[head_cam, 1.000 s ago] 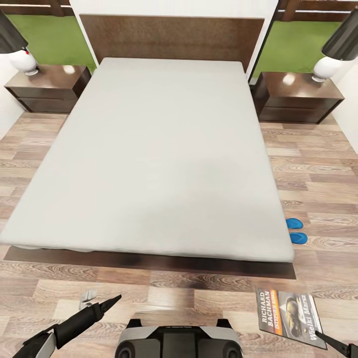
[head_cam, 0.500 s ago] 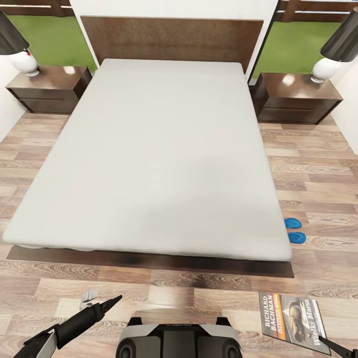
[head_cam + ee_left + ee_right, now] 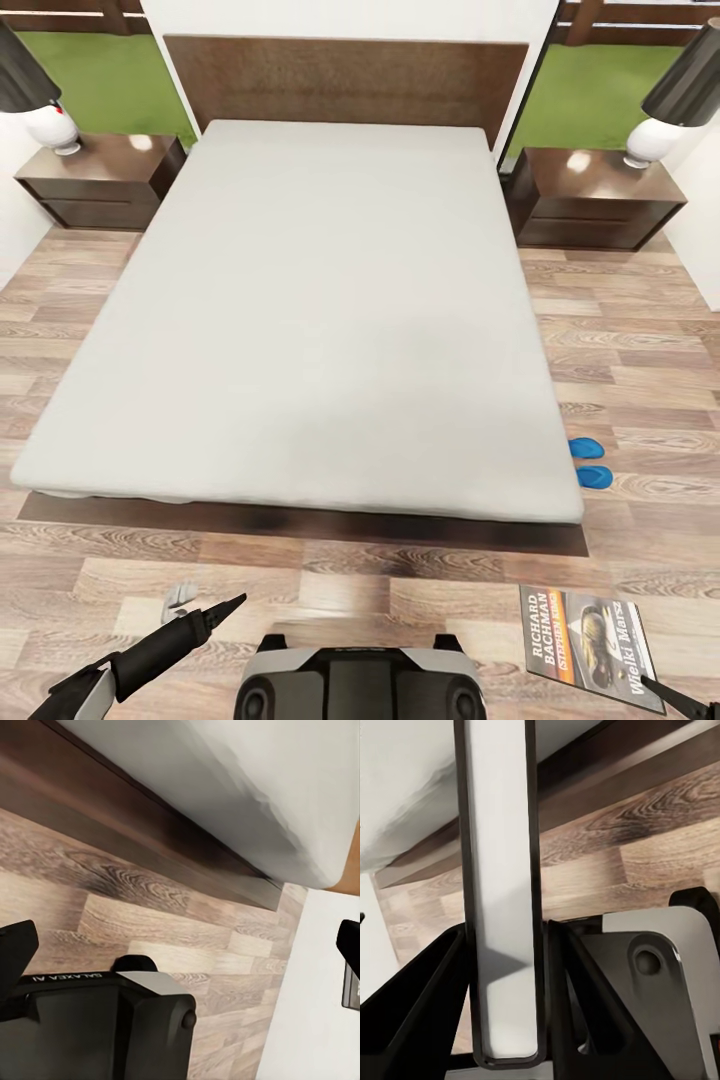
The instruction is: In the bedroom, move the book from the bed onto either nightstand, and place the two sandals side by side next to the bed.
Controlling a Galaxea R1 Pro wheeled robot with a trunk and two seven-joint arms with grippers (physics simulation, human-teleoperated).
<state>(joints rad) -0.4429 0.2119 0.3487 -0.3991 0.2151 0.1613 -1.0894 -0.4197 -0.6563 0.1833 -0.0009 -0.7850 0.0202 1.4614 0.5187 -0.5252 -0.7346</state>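
The book (image 3: 585, 635), dark-covered with white lettering and an orange band, hangs low over the floor past the foot of the bed (image 3: 320, 300), with my right gripper (image 3: 648, 684) shut on its lower corner. In the right wrist view the book (image 3: 502, 907) stands edge-on between the fingers of the right gripper (image 3: 502, 931). Two blue sandals (image 3: 591, 462) lie close together on the floor beside the bed's right side. A nightstand stands at each side of the headboard, left (image 3: 95, 170) and right (image 3: 600, 190). My left gripper (image 3: 235, 600) (image 3: 180, 945) is open and holds nothing.
A lamp stands on each nightstand, at the left (image 3: 50, 125) and at the right (image 3: 650, 140). A small grey object (image 3: 180, 595) lies on the wood floor near my left arm. My base (image 3: 360, 685) faces the foot of the bed frame (image 3: 300, 522).
The whole picture has shifted slightly, so the camera has moved a little. The book stays in the right gripper and the left arm holds its pose.
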